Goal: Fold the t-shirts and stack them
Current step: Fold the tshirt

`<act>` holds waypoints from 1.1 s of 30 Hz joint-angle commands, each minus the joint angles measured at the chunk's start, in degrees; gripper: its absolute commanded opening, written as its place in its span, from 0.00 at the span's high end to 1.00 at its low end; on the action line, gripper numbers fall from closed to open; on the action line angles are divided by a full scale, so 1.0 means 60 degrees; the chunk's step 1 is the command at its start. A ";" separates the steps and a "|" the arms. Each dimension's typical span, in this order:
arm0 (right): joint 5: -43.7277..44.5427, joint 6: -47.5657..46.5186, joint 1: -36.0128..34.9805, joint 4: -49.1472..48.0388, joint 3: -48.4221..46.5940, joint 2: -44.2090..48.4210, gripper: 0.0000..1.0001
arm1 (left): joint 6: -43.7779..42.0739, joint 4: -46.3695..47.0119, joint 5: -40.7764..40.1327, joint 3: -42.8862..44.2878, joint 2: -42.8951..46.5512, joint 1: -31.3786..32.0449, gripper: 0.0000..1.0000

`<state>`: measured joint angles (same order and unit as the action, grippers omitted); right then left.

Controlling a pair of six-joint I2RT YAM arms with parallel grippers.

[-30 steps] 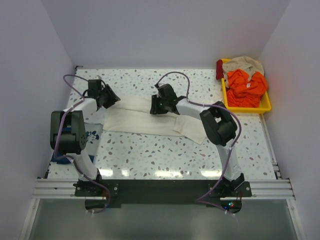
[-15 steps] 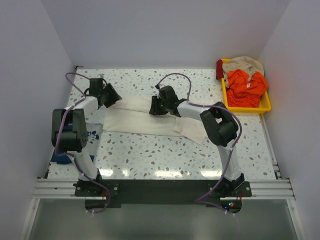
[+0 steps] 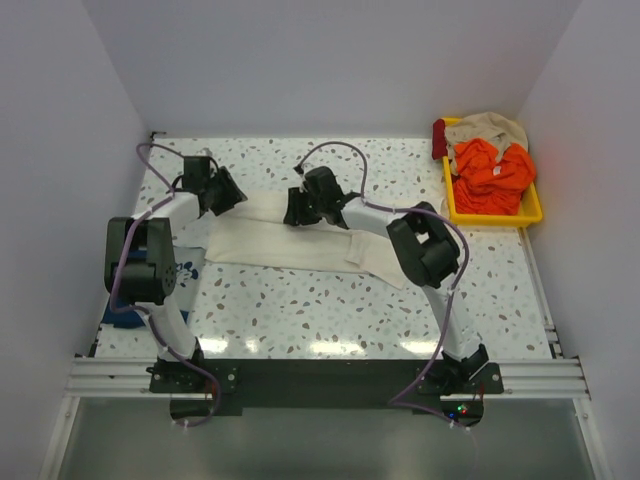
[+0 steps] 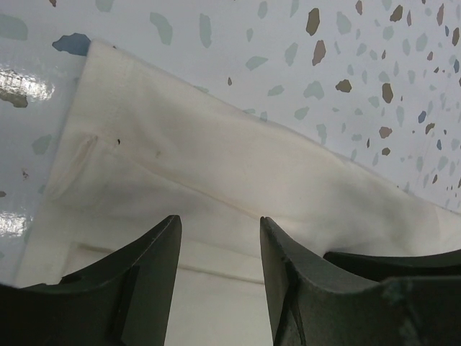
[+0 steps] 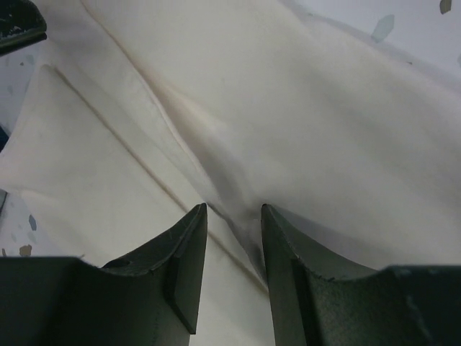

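Note:
The cream t-shirt (image 3: 300, 246) lies folded into a long band across the middle of the table. My left gripper (image 3: 233, 196) is open at the band's far left corner, its fingers just above the cloth (image 4: 238, 151). My right gripper (image 3: 290, 212) is open over the far edge near the middle, its fingertips either side of a raised crease in the cream cloth (image 5: 324, 130). The light grey and blue t-shirt (image 3: 186, 270) with navy print lies at the left edge, mostly hidden by the left arm.
A yellow tray (image 3: 531, 213) at the back right holds an orange garment (image 3: 490, 170), a beige one (image 3: 490, 128) and a dark red one (image 3: 439, 138). White walls close in the table on three sides.
My right gripper has slid left along the cream shirt's far edge. My left gripper has barely moved. The shirt lies much as before.

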<state>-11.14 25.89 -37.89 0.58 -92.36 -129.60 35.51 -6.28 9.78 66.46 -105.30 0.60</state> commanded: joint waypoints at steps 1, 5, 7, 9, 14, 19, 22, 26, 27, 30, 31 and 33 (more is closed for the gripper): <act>-0.0355 -0.0170 -0.0087 0.0138 -0.0763 -0.0387 0.59 | -0.0293 -0.0124 -0.0077 0.0394 0.0176 0.0032 0.47; -0.0429 -0.0140 -0.0218 0.0080 -0.1028 -0.0607 0.60 | -0.0322 -0.0227 -0.0092 0.0496 0.0279 0.0032 0.47; -0.0444 -0.0125 -0.0277 0.0021 -0.1057 -0.0651 0.59 | -0.0337 -0.0271 -0.0092 0.0554 0.0308 0.0032 0.47; -0.0473 -0.0169 -0.0394 -0.0053 -0.1101 -0.0665 0.59 | -0.0351 -0.0315 -0.0107 0.0570 0.0323 0.0032 0.47; -0.0619 -0.0169 -0.0540 -0.0374 -0.1262 -0.0856 0.59 | -0.0424 -0.0475 -0.0151 0.0657 0.0337 0.0032 0.47; -0.0780 -0.0184 -0.0658 -0.0419 -0.1482 -0.1061 0.58 | -0.0527 -0.0651 -0.0253 0.0833 0.0337 0.0032 0.44; -0.0854 -0.0199 -0.0716 -0.0550 -0.1410 -0.1105 0.58 | -0.0571 -0.0711 -0.0282 0.0862 0.0367 0.0032 0.44; -0.0898 -0.0184 -0.0790 -0.0741 -0.1205 -0.1032 0.58 | -0.0571 -0.0740 -0.0268 0.0936 0.0352 0.0032 0.43; -0.0941 -0.0184 -0.0790 -0.0828 -0.1131 -0.0974 0.58 | -0.0557 -0.0740 -0.0268 0.0950 0.0338 0.0032 0.43; -0.1015 -0.0097 -0.0819 -0.1209 -0.0780 -0.0813 0.58 | -0.0527 -0.0754 -0.0268 0.0980 0.0323 0.0032 0.43; -0.1044 -0.0096 -0.0819 -0.1224 -0.0765 -0.0812 0.58 | -0.0513 -0.0725 -0.0239 0.0980 0.0294 0.0032 0.43; -0.1132 -0.0067 -0.0863 -0.1356 -0.0721 -0.0812 0.58 | -0.0469 -0.0725 -0.0239 0.0994 0.0279 0.0046 0.43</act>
<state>-16.14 25.69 -42.04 -5.23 -97.86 -135.41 33.36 -11.14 8.67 70.00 -105.30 0.67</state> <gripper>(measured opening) 0.419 0.565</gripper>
